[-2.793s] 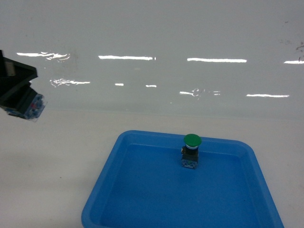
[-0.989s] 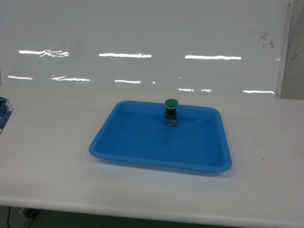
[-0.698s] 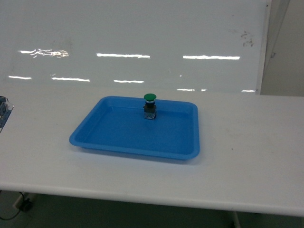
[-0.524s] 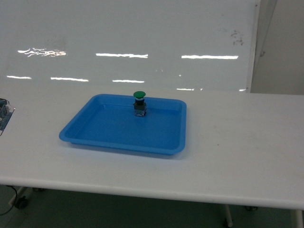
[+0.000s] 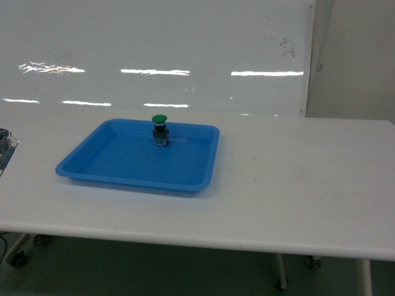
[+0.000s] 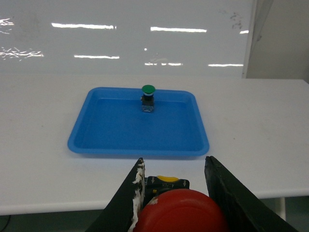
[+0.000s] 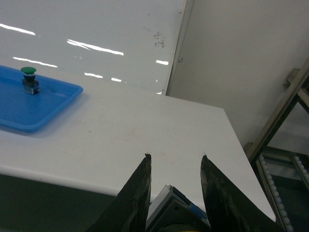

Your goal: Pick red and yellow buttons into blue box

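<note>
The left gripper (image 6: 174, 193) is clamped on the red button (image 6: 179, 211), whose cap fills the space between the jaws, well short of the shallow blue tray (image 6: 116, 145) on the white table (image 5: 296, 179). A green button (image 5: 160, 129) stands upright at the tray's far edge. The right gripper (image 7: 175, 193) grips a clear-based part (image 7: 176, 209), likely the yellow button, cap unseen, off the table's near edge.

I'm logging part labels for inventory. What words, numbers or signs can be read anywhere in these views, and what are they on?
None can be read.
Yellow part behind the red button in the left gripper: small dark print, too small and blurred to read.
Wall panel: dark smudges, not lettering.
Green button and blue tray: no visible text.
</note>
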{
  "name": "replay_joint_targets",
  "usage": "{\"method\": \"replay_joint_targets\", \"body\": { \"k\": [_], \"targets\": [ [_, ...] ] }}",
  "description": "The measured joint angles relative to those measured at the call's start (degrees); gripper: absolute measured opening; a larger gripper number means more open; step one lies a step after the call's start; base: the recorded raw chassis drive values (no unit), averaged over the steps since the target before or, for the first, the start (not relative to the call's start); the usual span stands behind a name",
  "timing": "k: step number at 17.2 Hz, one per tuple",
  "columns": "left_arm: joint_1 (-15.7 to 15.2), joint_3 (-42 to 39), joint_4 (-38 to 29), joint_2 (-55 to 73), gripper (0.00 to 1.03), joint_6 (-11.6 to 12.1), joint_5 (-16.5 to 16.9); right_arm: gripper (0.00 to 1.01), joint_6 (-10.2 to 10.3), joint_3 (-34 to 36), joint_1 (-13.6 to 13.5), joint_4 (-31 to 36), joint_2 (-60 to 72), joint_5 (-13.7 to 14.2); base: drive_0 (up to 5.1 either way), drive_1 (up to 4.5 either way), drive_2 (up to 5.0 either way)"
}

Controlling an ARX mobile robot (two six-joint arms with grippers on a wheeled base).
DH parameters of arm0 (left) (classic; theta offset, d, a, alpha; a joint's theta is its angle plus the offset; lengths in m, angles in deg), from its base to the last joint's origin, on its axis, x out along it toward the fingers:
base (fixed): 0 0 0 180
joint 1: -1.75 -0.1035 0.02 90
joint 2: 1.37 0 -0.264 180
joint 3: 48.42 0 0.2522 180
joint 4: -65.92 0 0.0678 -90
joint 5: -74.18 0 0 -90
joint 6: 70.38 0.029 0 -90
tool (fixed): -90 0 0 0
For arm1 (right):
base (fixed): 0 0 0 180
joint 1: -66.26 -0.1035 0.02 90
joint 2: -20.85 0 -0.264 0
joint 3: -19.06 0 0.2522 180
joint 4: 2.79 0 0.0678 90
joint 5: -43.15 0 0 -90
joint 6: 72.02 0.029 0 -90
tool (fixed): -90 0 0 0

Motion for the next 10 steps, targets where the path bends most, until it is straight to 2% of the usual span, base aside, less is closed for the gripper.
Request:
{"method": "replay_joint_targets", "body": {
  "k": [10],
  "targets": [
    [0.0, 0.0, 0.0, 0.1, 0.31, 0.0, 0.0, 0.29, 0.0, 0.0, 0.0, 0.0, 0.0, 0.0, 4.8, -3.65, -1.0]
  ]
}}
